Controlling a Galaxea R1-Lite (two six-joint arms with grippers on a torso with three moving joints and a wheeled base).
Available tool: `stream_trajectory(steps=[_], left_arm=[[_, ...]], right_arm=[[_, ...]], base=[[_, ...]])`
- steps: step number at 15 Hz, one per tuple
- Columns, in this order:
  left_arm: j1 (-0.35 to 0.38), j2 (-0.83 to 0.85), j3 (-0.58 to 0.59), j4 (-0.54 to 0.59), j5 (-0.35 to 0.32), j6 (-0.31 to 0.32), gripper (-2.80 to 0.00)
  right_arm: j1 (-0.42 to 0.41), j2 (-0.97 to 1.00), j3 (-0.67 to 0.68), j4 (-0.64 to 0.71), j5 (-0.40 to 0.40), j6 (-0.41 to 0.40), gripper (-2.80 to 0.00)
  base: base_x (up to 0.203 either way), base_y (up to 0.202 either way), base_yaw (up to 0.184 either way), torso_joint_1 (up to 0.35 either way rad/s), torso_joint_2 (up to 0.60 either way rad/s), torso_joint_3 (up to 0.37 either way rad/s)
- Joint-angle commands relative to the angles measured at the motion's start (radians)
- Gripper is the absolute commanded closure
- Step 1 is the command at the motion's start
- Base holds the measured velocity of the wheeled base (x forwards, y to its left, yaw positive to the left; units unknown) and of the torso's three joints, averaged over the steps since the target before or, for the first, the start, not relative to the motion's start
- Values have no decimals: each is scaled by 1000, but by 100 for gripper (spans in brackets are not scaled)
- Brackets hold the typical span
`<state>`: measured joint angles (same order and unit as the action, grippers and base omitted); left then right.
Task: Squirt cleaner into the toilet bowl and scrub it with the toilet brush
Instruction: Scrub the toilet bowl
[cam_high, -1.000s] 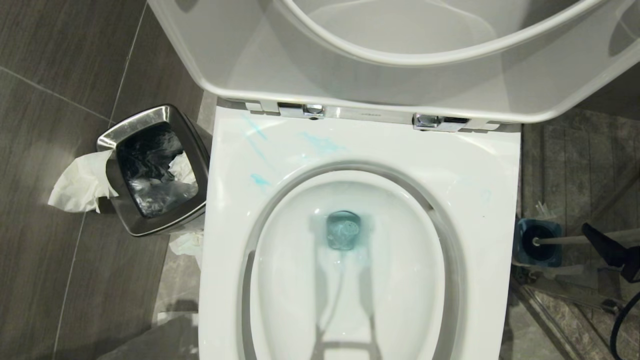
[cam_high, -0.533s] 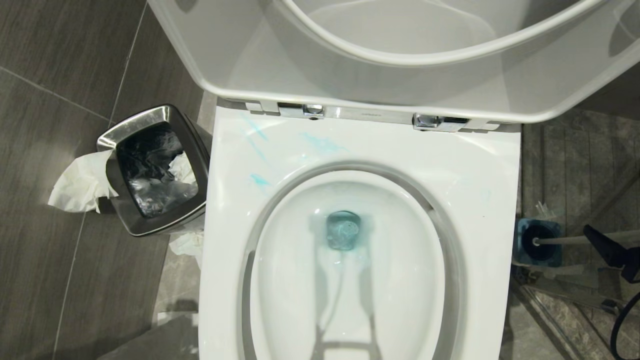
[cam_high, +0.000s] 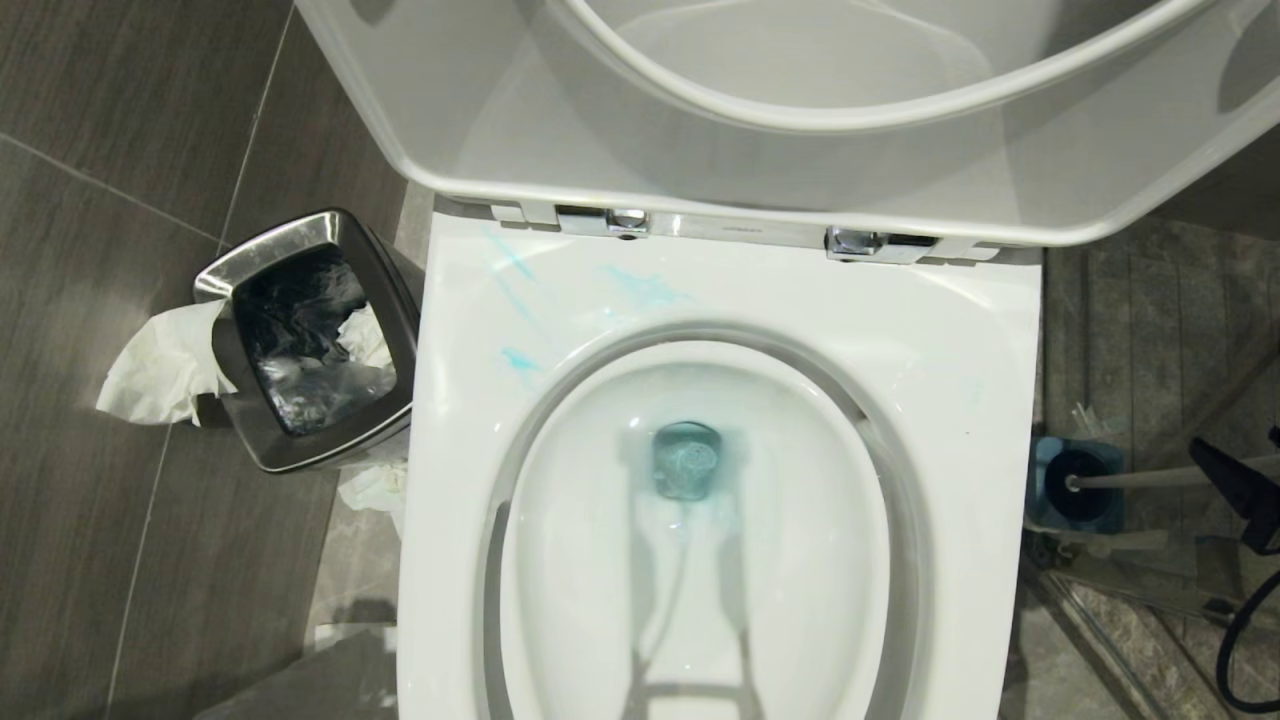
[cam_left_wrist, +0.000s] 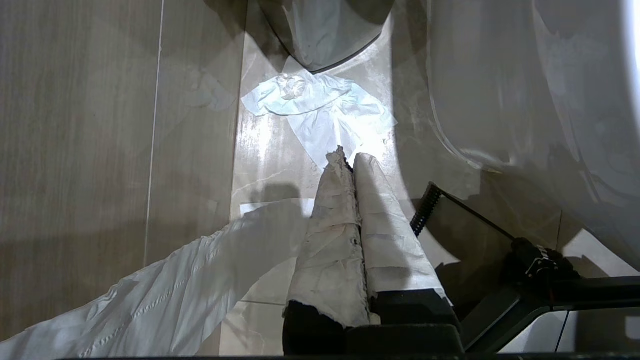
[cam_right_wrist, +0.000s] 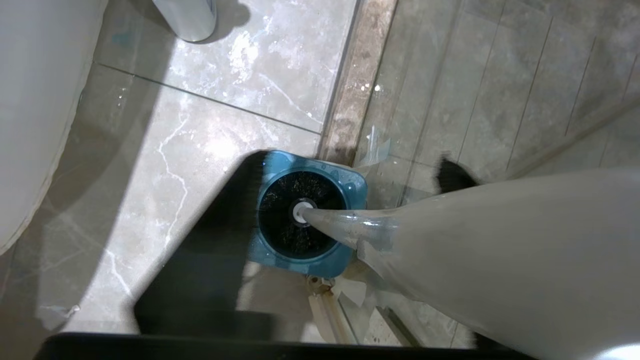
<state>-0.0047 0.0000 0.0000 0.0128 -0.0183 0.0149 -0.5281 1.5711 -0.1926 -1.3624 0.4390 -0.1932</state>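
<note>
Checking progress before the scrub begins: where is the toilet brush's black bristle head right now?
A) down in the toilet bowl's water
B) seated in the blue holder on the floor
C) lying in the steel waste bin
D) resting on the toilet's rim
B: the toilet brush has its black bristles sitting inside the blue holder on the floor.

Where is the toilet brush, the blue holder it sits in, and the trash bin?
toilet brush (cam_right_wrist: 295, 212), right wrist view, black bristle head
blue holder (cam_right_wrist: 352, 187), right wrist view, corner rim
trash bin (cam_high: 262, 255), head view, steel rim
</note>
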Motion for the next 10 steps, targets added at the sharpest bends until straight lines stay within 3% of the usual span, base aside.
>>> stream_trajectory(steps=[1, 10], left_arm=[[0, 0, 2, 0, 0, -1, 0], [0, 1, 2, 0, 0, -1, 0]], right_arm=[[0, 6, 2, -15, 3, 1, 0], [0, -11, 21, -53, 3, -5, 0]], base=[[0, 0, 0, 0, 0, 0], [0, 0, 0, 0, 0, 0]])
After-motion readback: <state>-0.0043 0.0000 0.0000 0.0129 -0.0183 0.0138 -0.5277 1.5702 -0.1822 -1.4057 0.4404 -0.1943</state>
